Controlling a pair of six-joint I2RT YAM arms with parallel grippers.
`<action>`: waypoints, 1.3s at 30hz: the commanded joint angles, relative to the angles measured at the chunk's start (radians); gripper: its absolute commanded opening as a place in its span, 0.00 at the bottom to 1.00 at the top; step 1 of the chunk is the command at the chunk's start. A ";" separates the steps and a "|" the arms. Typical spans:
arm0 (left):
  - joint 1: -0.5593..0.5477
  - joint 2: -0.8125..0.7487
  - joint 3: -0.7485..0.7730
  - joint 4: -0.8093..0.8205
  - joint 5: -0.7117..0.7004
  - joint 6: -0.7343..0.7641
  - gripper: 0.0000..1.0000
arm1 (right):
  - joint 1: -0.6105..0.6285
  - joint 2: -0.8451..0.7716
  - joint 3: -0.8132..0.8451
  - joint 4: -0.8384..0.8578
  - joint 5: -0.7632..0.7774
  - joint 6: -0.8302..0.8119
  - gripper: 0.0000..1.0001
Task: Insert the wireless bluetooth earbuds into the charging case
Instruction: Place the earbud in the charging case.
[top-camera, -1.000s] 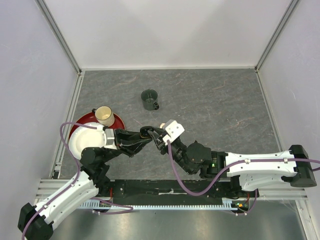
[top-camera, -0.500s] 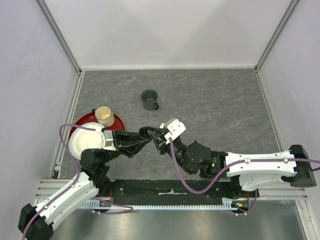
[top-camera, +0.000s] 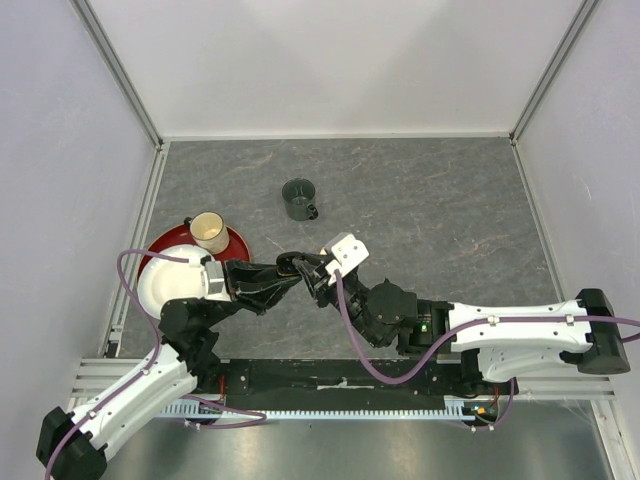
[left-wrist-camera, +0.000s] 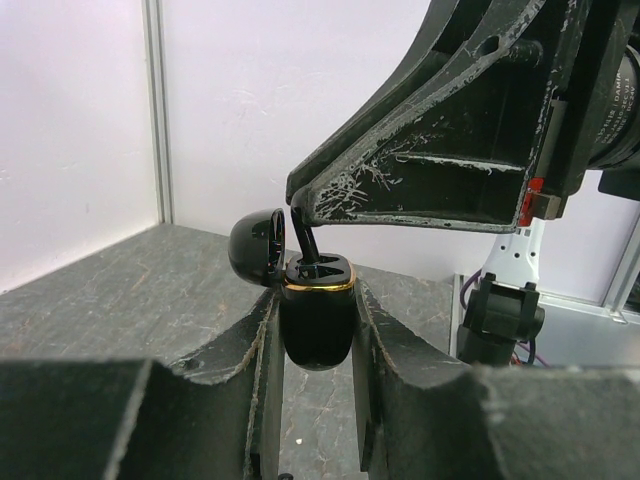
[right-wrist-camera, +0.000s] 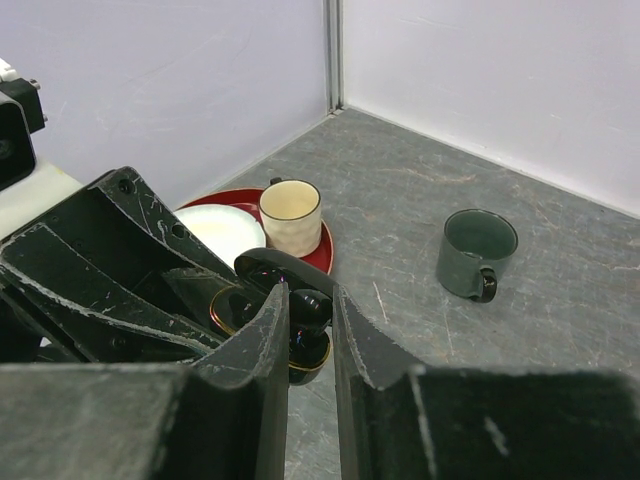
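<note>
Left wrist view has the left jaws clamped on the black case (left-wrist-camera: 318, 322), upright at mid-frame with its lid (left-wrist-camera: 255, 245) swung open to the left. The right jaws reach in from the upper right, pinched on a black earbud (left-wrist-camera: 303, 238) whose stem dips into the case's gold-rimmed mouth. Top view puts this meeting at frame centre over the counter (top-camera: 450, 210), below the green mug (top-camera: 299, 199) and right of the red plate (top-camera: 238, 242).

The mug (top-camera: 299, 199) stands mid-table at the back. Left, a cup (top-camera: 209, 231) and plate (right-wrist-camera: 228, 228) sit on a tray (top-camera: 240, 241). Nearer, an earbud (left-wrist-camera: 303, 235) stands in the case (left-wrist-camera: 318, 325).
</note>
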 joint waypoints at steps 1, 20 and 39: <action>-0.002 -0.010 0.016 0.121 -0.037 0.032 0.02 | -0.002 0.026 0.034 -0.072 0.003 -0.040 0.00; -0.002 -0.007 0.016 0.109 -0.100 0.032 0.02 | 0.018 0.034 0.048 -0.073 -0.015 -0.111 0.00; -0.001 -0.007 0.021 0.111 -0.078 0.027 0.02 | 0.018 0.057 0.059 -0.089 -0.026 -0.082 0.01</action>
